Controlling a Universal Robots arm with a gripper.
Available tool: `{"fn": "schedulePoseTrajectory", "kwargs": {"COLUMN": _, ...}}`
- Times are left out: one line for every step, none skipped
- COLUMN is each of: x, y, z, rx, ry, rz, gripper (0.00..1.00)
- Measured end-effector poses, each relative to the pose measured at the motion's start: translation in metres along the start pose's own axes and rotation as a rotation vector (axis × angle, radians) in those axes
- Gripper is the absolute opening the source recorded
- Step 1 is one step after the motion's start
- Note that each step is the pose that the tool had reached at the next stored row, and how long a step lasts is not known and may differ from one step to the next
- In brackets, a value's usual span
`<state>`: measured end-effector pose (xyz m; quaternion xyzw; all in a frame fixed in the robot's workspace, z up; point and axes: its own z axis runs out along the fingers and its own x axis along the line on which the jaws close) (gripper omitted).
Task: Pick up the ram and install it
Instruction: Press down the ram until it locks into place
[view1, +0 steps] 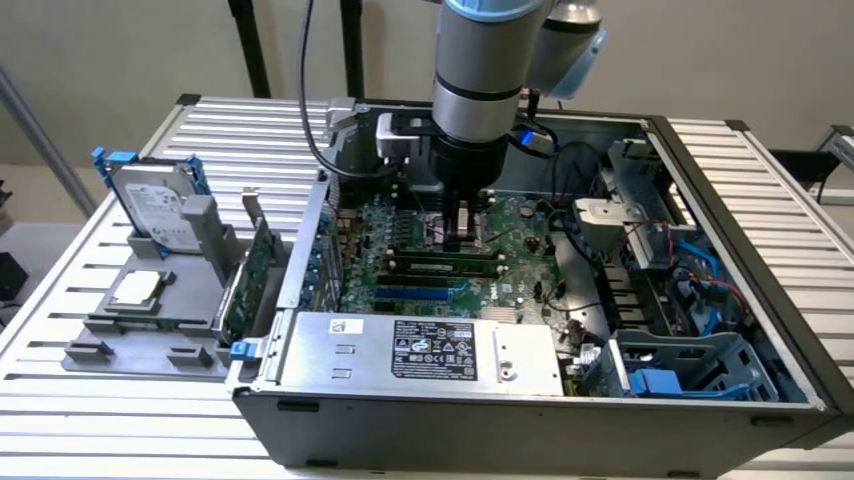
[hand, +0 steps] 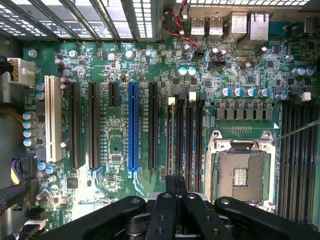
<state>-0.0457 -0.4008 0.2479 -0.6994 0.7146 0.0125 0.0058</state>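
– One silver power supply (view1: 414, 350) sits nearest, at six o'clock in the case (view1: 534, 430). Where's the ram (view1: 434, 265)?
– Just beyond it, lying in a black motherboard slot.
– And the gripper (view1: 461, 240)?
– At twelve o'clock from the ram, fingers (hand: 176, 186) pressed together, holding nothing. Contact, I can't tell.
– What crowds it?
– Cables (view1: 567, 165) at two o'clock, and an expansion card (view1: 254, 270) and hard drive (view1: 154, 205) outside at nine.

Even, soft light falls from above on my workspace, with a pale sheen on the ribbed metal table (view1: 80, 300), mild shadow deep inside the computer case (view1: 534, 440), and my own dark fingers (hand: 175, 210) soft and out of focus close to my wrist camera.
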Motion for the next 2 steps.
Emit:
{"fn": "schedulePoseTrajectory", "kwargs": {"x": 0.0, "y": 0.0, "z": 0.0, "rx": 0.0, "ry": 0.0, "rz": 0.0, "gripper": 0.11}}
{"fn": "schedulePoseTrajectory", "kwargs": {"x": 0.0, "y": 0.0, "z": 0.0, "rx": 0.0, "ry": 0.0, "rz": 0.0, "gripper": 0.11}}
